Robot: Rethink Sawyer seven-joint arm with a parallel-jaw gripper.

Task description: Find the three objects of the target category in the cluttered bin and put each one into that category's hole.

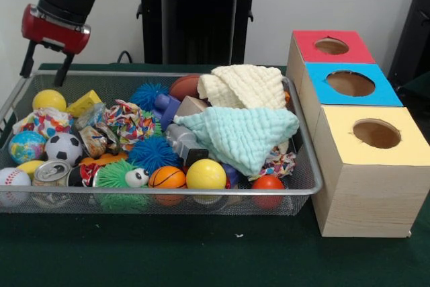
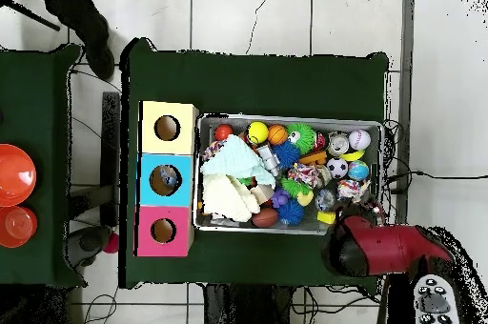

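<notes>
A wire mesh bin (image 1: 168, 191) (image 2: 286, 117) holds a jumble of toys. A mint cloth (image 1: 238, 136) (image 2: 229, 160) and a cream cloth (image 1: 245, 85) (image 2: 229, 196) lie over the pile at the box end. Several balls show along the front: a soccer ball (image 1: 64, 147), a baseball (image 1: 13, 179), a basketball (image 1: 166, 178) and a yellow ball (image 1: 205, 175). A tin can (image 1: 52, 173) and blue spiky balls (image 1: 153, 152) lie among them. My gripper (image 1: 43, 77) hangs open and empty above the bin's far left corner. In the overhead view the red arm (image 2: 367, 249) hides it.
Beside the bin stands a row of wooden boxes, each with a round hole in its top: red (image 1: 330, 46) (image 2: 162, 231), blue (image 1: 351, 83) (image 2: 165, 179) and yellow (image 1: 376, 134) (image 2: 167, 128). Orange dishes (image 2: 14, 172) sit on a separate table.
</notes>
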